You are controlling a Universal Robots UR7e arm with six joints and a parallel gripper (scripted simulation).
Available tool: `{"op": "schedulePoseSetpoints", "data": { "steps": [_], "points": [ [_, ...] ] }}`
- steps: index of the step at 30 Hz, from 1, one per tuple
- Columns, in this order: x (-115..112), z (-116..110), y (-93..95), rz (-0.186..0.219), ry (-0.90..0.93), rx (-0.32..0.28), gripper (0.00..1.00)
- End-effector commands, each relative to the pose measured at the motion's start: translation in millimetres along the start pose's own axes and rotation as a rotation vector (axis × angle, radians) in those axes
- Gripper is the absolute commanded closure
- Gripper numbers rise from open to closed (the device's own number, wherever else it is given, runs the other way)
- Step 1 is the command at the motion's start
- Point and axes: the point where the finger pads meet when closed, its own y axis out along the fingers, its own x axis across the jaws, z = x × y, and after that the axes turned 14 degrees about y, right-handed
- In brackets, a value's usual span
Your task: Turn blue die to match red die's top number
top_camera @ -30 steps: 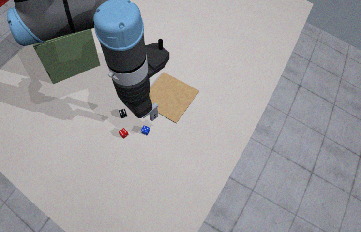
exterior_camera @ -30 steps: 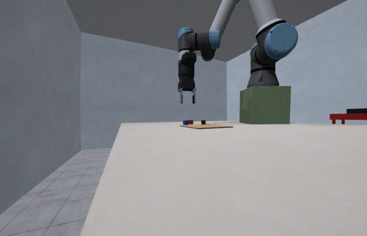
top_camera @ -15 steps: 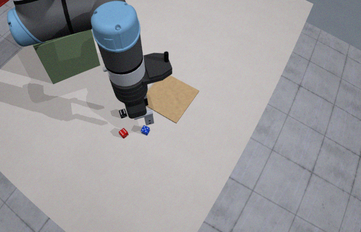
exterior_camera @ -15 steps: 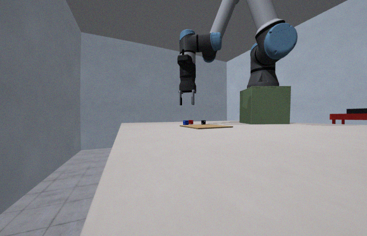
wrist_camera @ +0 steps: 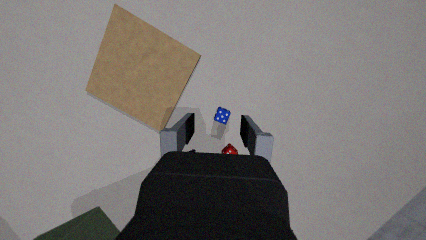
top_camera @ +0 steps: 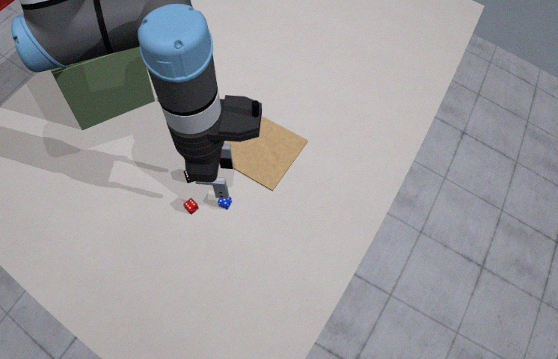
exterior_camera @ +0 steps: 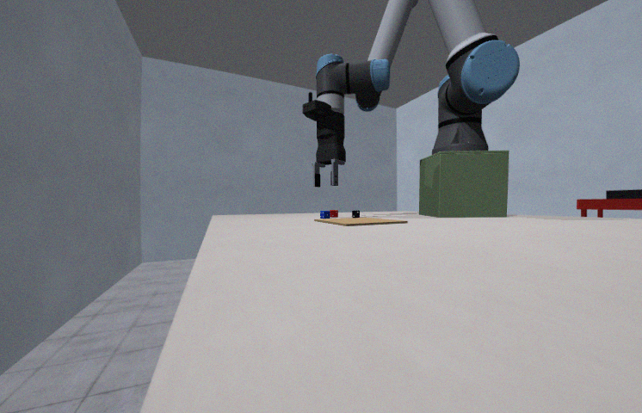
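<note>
The blue die (top_camera: 224, 203) (exterior_camera: 324, 214) (wrist_camera: 222, 115) lies flat on the bare table, off the tan mat (top_camera: 268, 155) (exterior_camera: 361, 221) (wrist_camera: 142, 70) and close to one of its corners. The red die (top_camera: 191, 205) (exterior_camera: 334, 213) (wrist_camera: 229, 149) lies a short way beside the blue die, also off the mat. My gripper (top_camera: 212, 191) (exterior_camera: 325, 180) (wrist_camera: 217, 123) is open and empty. It hangs well above the table, pointing straight down. In the wrist view the blue die shows between the two fingers. The pips on its top show plainly.
A black die (exterior_camera: 355, 213) lies on the table near the mat; the arm hides it in the top view. The green pedestal (top_camera: 104, 88) (exterior_camera: 463, 184) (wrist_camera: 85, 227) under the arm's base stands behind the mat. A red bench (exterior_camera: 632, 203) stands at the far right.
</note>
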Motion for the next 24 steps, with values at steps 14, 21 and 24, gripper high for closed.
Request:
{"op": "schedulePoseSetpoints", "data": {
  "steps": [14,21,24],
  "points": [
    [6.2,-3.4,3.7,-0.004,0.287,-0.001,0.0],
    [7.2,-4.3,4.4,-0.004,0.333,-0.001,0.0],
    [7.3,-4.4,4.5,-0.004,0.342,-0.001,0.0]
  ]
}}
